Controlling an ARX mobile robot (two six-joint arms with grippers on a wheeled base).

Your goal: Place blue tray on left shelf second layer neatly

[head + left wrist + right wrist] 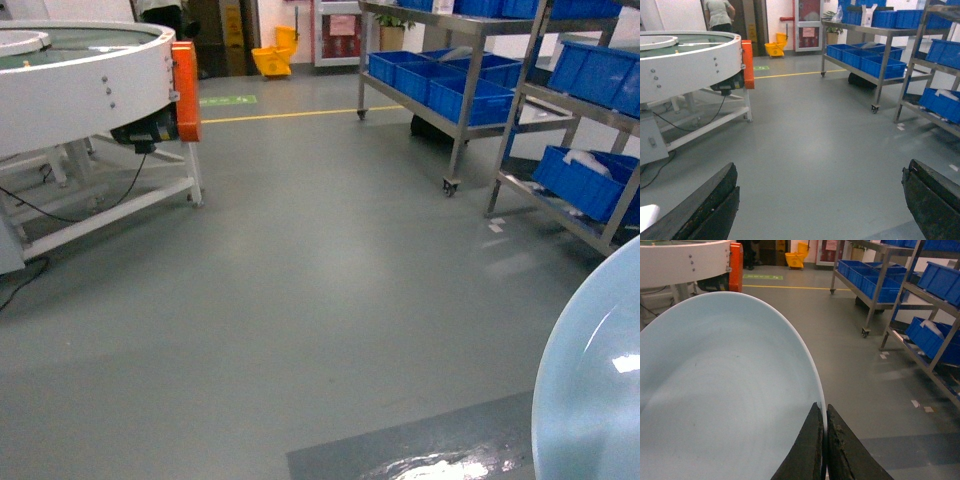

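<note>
In the right wrist view the right gripper has its dark fingers pinched on the rim of the blue tray, which fills the frame from 6 to 10 o'clock; in the head view the tray sits at 4 o'clock. The left gripper holds nothing, its fingers spread wide at 7 and 4 o'clock. Below lies grey floor. A white round machine stands at 10 o'clock, steel racks with dark-blue crates at 2 o'clock, a yellow mop bucket at 12.
</note>
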